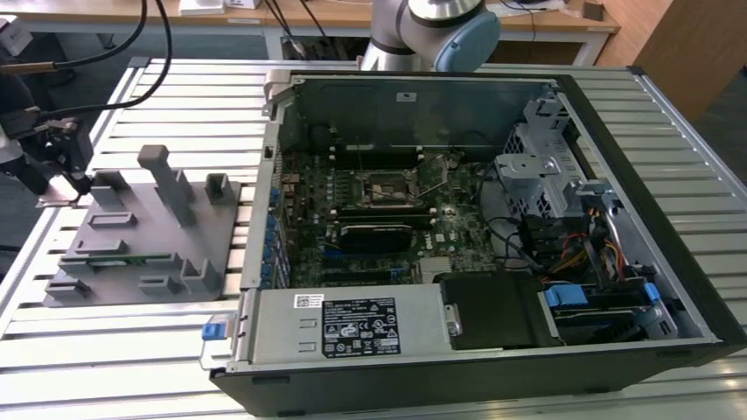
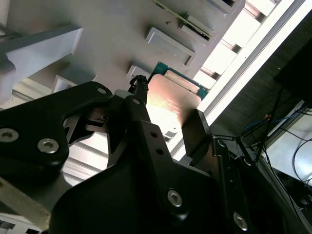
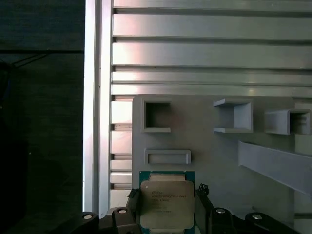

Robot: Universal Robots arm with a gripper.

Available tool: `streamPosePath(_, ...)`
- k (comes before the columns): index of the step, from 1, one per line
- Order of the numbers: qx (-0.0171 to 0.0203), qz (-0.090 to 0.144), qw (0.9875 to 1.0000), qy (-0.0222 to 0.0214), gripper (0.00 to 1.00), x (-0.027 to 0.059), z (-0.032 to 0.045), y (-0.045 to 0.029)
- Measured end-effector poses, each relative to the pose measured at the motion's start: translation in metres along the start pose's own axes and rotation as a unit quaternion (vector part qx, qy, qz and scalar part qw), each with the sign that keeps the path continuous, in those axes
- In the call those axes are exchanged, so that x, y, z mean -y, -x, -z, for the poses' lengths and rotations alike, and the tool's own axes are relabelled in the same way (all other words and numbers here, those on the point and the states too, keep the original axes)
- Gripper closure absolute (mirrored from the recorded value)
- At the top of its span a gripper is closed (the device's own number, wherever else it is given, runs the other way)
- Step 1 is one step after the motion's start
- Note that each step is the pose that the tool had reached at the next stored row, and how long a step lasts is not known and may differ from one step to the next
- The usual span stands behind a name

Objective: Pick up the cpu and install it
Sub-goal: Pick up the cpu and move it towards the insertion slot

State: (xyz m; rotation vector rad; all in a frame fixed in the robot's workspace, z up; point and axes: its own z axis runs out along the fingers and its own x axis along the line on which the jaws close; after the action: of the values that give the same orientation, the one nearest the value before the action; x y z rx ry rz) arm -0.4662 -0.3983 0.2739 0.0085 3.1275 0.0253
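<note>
The fingers [image 3: 204,202] were clenched on two opposite edges of the cpu [image 3: 167,202], its silver top showing. It hung over a corner of the grey fixture [image 3: 219,156] on the slatted counter [image 3: 195,53], well apart from the open computer case [image 1: 589,114].

Slatted aluminium table [image 1: 105,367]: grey fixture tray [image 1: 135,232] beside open computer case [image 1: 467,381].

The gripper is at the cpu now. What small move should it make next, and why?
Probably a small sideways move away from the tray. In both wrist views the gripper is shut on the cpu at two opposite edges, already lifted at the outer corner of the gray tray, whose raised blocks stand close by, so sideways travel outward should clear them.
</note>
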Motion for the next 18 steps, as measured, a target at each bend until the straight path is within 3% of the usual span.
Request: streamPosePath(18,0.0026,0.0,1.0,0.0,0.47,-0.0011,0.0192,-0.0008)
